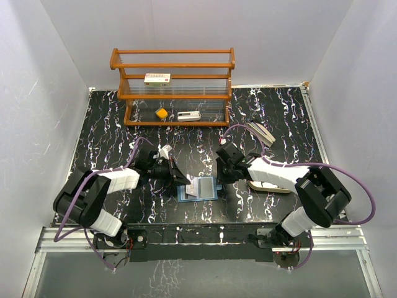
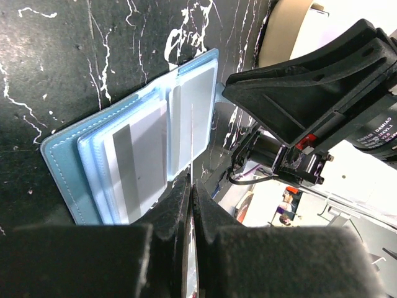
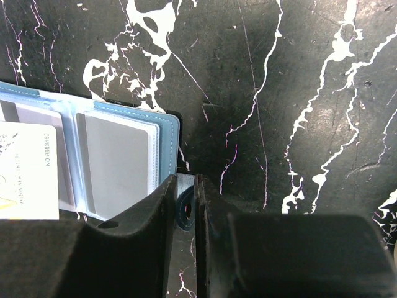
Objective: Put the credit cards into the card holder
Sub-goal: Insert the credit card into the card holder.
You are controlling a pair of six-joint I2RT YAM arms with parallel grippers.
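Black marble-pattern tabletop (image 1: pixel 105 136), white walls, wooden rack (image 1: pixel 173 65) at far edge. Card holder (image 1: pixel 208 185) lying open at centre-near, between both arms.

State, left gripper (image 2: pixel 191 186): clamped tight on one credit card (image 2: pixel 192 136), held edge-on above open holder.
State, right gripper (image 3: pixel 184 189): part open around clasp tab (image 3: pixel 185 208) at holder's right edge, not yet gripping.

Step in hand (est.): insertion of held card into a slot.
- Hold tab firmly during insertion; prevents holder sliding or folding shut.
- Tilt card flatter and align leading edge w/ slot mouth.
- Pick a free slot; visible grey pockets on both pages are empty.
- Feed slowly; release only once well seated.

View differences:
- Left wrist: card as thin line only, face not visible. Shows pocket layers and dark stripe on one grey pocket.
- Right wrist: shows printed face of credit card (image 3: pixel 28 180) (prob. the held one) plus tab between fingers. Left claw not in frame.
- Top ext.: shows arm layout; too coarse for grip detail.
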